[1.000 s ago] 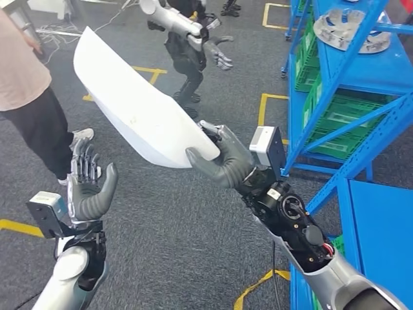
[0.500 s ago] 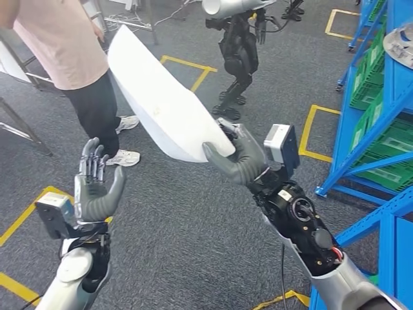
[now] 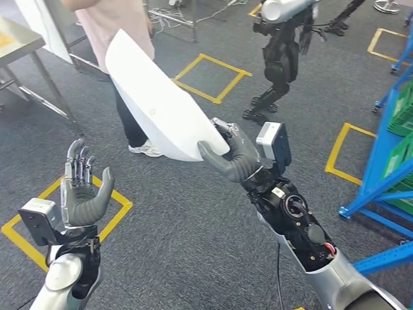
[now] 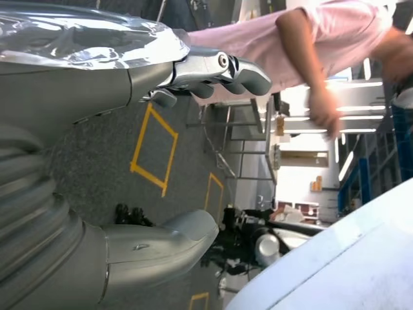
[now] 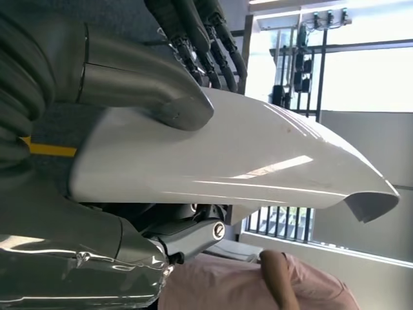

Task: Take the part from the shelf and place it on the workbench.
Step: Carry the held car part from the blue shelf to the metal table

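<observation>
The large white curved plastic panel (image 3: 155, 103) hangs in the air at centre frame, its near edge pinched between thumb and fingers of the right hand (image 3: 233, 155). At eight o'clock the left hand (image 3: 84, 190) stands upright, fingers apart, holding nothing. A person in a pink shirt (image 3: 122, 22) stands at eleven o'clock behind the panel, and blue metal shelving (image 3: 384, 174) rises at three o'clock.

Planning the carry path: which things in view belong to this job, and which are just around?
Job: white part, gripped by right hand; left hand, holding nothing; blue shelf.
Around: person, another robot, yellow floor markings.
</observation>
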Motion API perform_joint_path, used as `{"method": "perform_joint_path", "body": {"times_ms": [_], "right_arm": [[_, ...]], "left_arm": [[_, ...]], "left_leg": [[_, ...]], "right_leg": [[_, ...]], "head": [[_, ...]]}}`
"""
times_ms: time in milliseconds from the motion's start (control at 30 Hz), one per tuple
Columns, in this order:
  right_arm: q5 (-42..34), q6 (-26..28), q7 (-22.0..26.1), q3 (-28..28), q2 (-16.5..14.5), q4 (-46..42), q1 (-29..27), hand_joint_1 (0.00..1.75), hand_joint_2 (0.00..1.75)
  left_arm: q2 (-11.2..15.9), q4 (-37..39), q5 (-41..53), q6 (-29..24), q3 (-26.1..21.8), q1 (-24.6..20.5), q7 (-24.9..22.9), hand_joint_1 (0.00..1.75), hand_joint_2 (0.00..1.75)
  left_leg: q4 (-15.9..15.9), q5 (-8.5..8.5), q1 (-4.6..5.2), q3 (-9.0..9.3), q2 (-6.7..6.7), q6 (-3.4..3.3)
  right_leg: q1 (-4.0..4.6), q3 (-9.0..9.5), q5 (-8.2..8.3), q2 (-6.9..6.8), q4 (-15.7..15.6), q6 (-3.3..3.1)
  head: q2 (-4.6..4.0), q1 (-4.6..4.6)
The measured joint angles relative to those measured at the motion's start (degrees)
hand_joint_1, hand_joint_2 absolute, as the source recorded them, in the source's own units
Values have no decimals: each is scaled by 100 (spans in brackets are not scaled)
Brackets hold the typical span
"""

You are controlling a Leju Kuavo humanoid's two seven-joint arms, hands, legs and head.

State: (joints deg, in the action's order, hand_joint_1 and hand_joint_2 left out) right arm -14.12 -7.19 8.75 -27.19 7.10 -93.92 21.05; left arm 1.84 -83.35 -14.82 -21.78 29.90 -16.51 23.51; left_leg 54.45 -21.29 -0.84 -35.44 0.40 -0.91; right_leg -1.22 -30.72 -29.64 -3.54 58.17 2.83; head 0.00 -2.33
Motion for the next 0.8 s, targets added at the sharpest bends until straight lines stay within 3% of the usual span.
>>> {"method": "perform_joint_path", "body": {"times_ms": [67, 100, 133, 167, 200, 267, 333, 400, 433, 500, 567, 633, 667, 700, 800], "right_arm": [[-9, -3, 16, 21, 0, 45, -1, 175, 175], [-14, -5, 18, 27, 0, 71, -4, 175, 175], [-18, -7, 19, 31, 0, 98, -6, 175, 175], [-20, -9, 19, 34, 0, 121, -6, 175, 175], [-20, -9, 21, 39, 0, 138, -4, 175, 175], [-20, -9, 25, 56, 1, 166, 0, 175, 175], [-20, -7, 28, 69, 2, 187, 5, 175, 175], [-21, -3, 29, 71, 2, 199, 10, 175, 175], [-22, -1, 30, 70, 2, 204, 14, 175, 175], [-22, 2, 32, 69, 1, 211, 27, 175, 175], [-22, 3, 23, 68, 0, 221, 34, 175, 175], [-22, 4, 9, 67, 0, 230, 32, 175, 175], [-22, 5, 7, 66, 0, 233, 33, 175, 175], [-22, 6, 6, 66, 0, 234, 35, 175, 175], [-22, 8, -2, 67, 0, 233, 51, 175, 175]], "left_arm": [[-5, -8, -1, 32, 0, -8, -2, 0, 175], [-7, -8, -1, 41, 0, -6, -2, 0, 175], [-9, -8, -2, 45, 0, -4, -2, 0, 175], [-9, -8, -4, 53, 0, -3, -2, 0, 175], [-10, -8, -8, 64, 0, -6, 1, 0, 175], [-12, -8, -19, 88, 0, -19, 17, 0, 175], [-13, -8, -34, 102, 0, -35, 38, 0, 175], [-10, -9, -44, 115, -1, -38, 50, 0, 175], [-8, -11, -45, 120, -2, -37, 54, 0, 175], [-2, -17, -48, 133, -5, -69, 56, 0, 175], [-1, -19, -55, 143, -7, -106, 52, 0, 175], [-1, -19, -60, 145, -7, -112, 44, 0, 175], [1, -19, -61, 146, -7, -113, 40, 0, 175], [3, -19, -61, 147, -7, -116, 38, 0, 175], [4, -21, -61, 149, -7, -154, 34, 0, 175]], "left_leg": [[2, -2, 10, 4, -132, -40], [4, -4, 20, 6, -209, -47], [8, -6, 30, 11, -294, -51], [13, -8, 38, 19, -382, -51], [17, -10, 42, 30, -472, -49], [25, -15, 47, 39, -634, -33], [35, 0, 25, -4, -773, 19], [21, 42, 5, -58, -915, 103], [30, 40, 17, -77, -885, 137], [320, -135, 61, -226, -575, 190], [1081, -496, 51, -610, -201, 231], [1683, -673, 20, -929, -93, 268], [1679, -613, 8, -929, -73, 277], [1429, -460, 0, -794, -40, 279], [257, -33, 32, -143, 299, 212]], "right_leg": [[7, -397, -379, 263, 851, 1], [13, -588, -486, 310, 1219, -4], [16, -702, -477, 331, 1396, -16], [16, -707, -345, 347, 1326, -37], [16, -607, -111, 392, 1020, -66], [10, -313, 344, 654, 212, -141], [13, -112, 476, 859, -241, -192], [12, -31, 442, 783, -339, -211], [0, -4, 446, 701, -377, -225], [-30, 45, 475, 531, -444, -266], [-16, 56, 477, 359, -457, -296], [-4, 52, 469, 185, -455, -302], [-4, 53, 462, 105, -454, -298], [-5, 61, 452, 29, -452, -289], [37, 98, 393, -166, -436, -217]], "head": [[0, -89], [0, -128], [0, -152], [0, -167], [0, -179], [0, -203], [0, -212], [0, -221], [0, -226], [0, -138], [0, -38], [0, 16], [0, 42], [0, 68], [0, 112]]}}
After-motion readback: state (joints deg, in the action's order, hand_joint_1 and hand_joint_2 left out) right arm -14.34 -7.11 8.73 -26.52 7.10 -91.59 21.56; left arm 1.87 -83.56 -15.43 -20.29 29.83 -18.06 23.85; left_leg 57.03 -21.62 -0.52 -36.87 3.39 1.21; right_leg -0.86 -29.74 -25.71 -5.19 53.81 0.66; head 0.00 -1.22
